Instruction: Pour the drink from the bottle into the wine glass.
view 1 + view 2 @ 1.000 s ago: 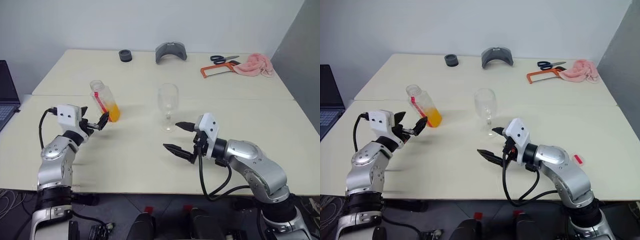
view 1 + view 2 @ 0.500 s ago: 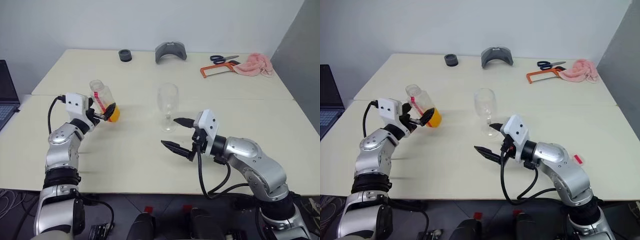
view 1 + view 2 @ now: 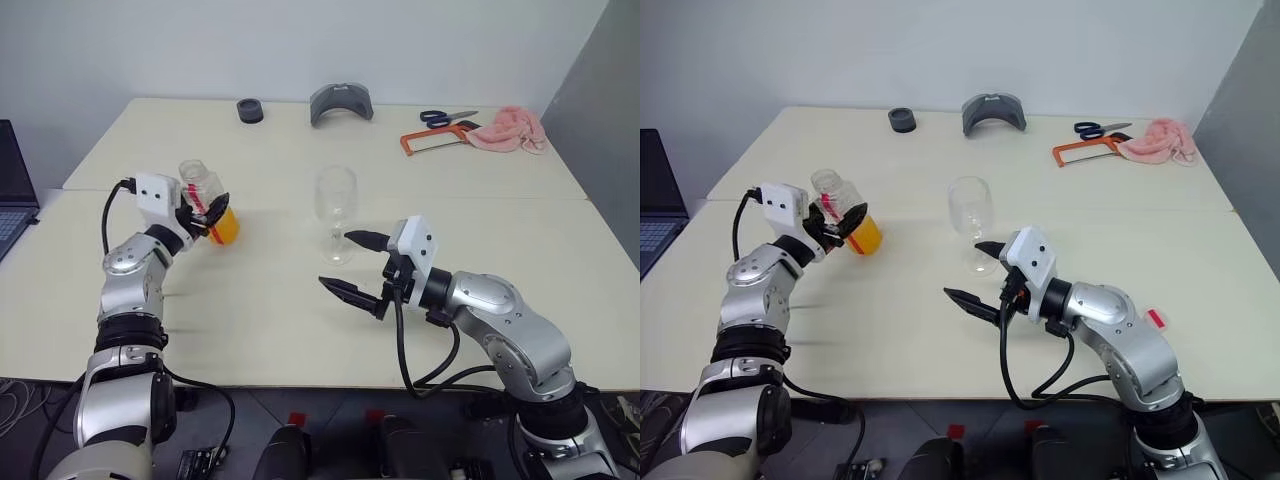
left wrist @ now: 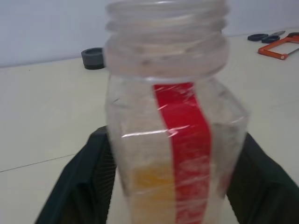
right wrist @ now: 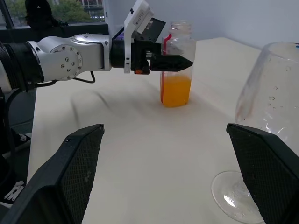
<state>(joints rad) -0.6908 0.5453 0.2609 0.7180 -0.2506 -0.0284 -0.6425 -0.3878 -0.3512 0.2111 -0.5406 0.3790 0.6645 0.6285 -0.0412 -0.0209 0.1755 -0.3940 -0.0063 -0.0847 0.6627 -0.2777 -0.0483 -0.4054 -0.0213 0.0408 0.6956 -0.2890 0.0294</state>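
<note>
The left gripper (image 3: pixel 207 213) reaches level toward the bottle (image 3: pixel 208 203), with one black finger on each side of it. Its jaws sit close to the bottle's sides, but I cannot tell if they squeeze it. The bottle stands upright on the table (image 3: pixel 300 300) with no cap, and the drink (image 3: pixel 226 227) fills only its bottom part. The right gripper (image 3: pixel 352 263) points toward the left with its jaws wide open and holds nothing. The wine glass (image 3: pixel 336 210) stands empty just behind it.

The table is pale, by a plain wall. At its far edge lie scissors (image 3: pixel 445 118), an orange saw (image 3: pixel 432 140) and a pink cloth (image 3: pixel 510 130).

The right wrist view shows a window (image 5: pixel 60 14).
</note>
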